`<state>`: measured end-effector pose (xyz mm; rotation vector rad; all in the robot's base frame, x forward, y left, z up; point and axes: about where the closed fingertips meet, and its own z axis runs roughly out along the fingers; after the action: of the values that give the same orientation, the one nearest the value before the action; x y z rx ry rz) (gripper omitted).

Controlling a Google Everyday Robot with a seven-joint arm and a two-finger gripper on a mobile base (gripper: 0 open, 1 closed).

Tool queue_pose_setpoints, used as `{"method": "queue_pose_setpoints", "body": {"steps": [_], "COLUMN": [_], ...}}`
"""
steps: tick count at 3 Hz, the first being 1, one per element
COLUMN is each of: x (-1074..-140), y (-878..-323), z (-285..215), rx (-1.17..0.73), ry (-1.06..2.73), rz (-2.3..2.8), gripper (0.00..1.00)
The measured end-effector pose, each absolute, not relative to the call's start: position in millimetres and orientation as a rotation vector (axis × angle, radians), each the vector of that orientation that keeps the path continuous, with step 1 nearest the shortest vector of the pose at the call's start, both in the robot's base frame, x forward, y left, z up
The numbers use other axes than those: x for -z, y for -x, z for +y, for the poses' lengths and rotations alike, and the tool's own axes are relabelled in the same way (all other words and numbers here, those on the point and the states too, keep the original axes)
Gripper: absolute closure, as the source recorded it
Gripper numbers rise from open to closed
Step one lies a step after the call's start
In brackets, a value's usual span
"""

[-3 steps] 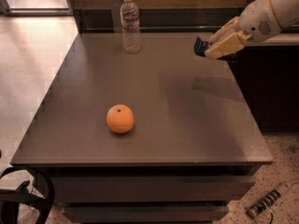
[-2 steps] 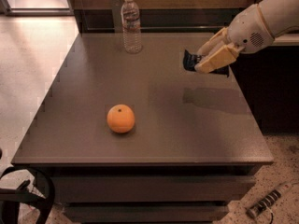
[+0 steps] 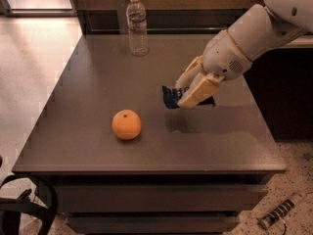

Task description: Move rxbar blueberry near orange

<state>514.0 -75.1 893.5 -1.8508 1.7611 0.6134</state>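
Camera view: jaws above table (image 3: 93, 82) grip rxbar blueberry (image 3: 170, 97), partly hiding it.

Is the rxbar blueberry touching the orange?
No: the gripper is shut on the rxbar blueberry, which shows a clear gap of bare table between it and the orange.

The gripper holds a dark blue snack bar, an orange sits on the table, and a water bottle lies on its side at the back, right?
Not quite: the camera view shows the water bottle standing upright at the back. Otherwise yes: the gripper, above the table, holds the dark blue snack bar; the orange sits on it.
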Motion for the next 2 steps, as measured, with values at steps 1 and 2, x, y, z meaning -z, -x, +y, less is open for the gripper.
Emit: {"method": "queue_pose_setpoints", "body": {"steps": [1, 2], "x": [-878.8, -878.4], "y": [-499.2, -499.4], "z": [-57.6, -55.2], "rx": [-0.659, -0.659], "ry": [1.962, 1.962], "rz": [1.722, 1.719], "gripper": [1.00, 0.66]}}
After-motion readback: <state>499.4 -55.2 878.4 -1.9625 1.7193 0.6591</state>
